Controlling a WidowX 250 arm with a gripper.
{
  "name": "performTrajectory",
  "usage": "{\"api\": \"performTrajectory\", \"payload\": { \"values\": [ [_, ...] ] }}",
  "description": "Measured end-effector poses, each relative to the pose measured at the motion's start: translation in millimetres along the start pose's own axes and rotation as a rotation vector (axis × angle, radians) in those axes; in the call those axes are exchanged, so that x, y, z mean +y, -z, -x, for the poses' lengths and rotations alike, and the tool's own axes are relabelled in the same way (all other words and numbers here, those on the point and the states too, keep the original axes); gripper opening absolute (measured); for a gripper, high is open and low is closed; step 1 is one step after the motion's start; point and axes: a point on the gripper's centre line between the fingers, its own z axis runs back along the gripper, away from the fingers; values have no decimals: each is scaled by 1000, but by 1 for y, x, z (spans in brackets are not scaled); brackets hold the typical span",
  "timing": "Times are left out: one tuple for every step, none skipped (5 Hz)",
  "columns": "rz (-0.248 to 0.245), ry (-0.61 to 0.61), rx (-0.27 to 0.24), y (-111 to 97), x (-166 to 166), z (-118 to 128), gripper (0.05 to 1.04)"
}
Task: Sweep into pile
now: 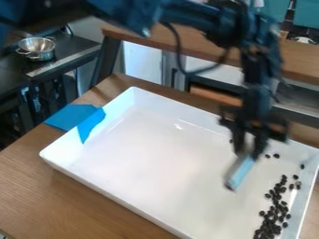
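The black gripper hangs over the right part of the white tray, shut on a short silver bar. The bar slants down and to the left, its lower tip low over or on the tray floor; I cannot tell if it touches. Dark beans lie to the right of the bar, most of them clustered along the tray's right side toward the lower corner. A few loose beans are scattered farther up, near the gripper. Part of the tray's far wall is hidden behind the gripper.
Blue tape holds the tray's left edge to the wooden table. Tray walls rise around the work area. A metal bowl stands on a dark counter at the upper left, and a wooden ledge runs behind the arm.
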Motion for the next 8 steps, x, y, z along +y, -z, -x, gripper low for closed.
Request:
{"api": "performTrajectory", "payload": {
  "values": [
    [30,-86,-5,-27,52,-5,354],
    [-5,-131,-40,-47,78,-14,354],
    [-53,-148,1,-25,85,-18,354],
    [-104,-150,26,-1,75,-21,354],
    [-143,-138,26,16,55,-26,354],
    [-162,-154,36,23,54,-30,354],
    [-167,-162,36,26,50,-34,354],
    [-170,-140,49,34,34,-33,354]
  ]
}}
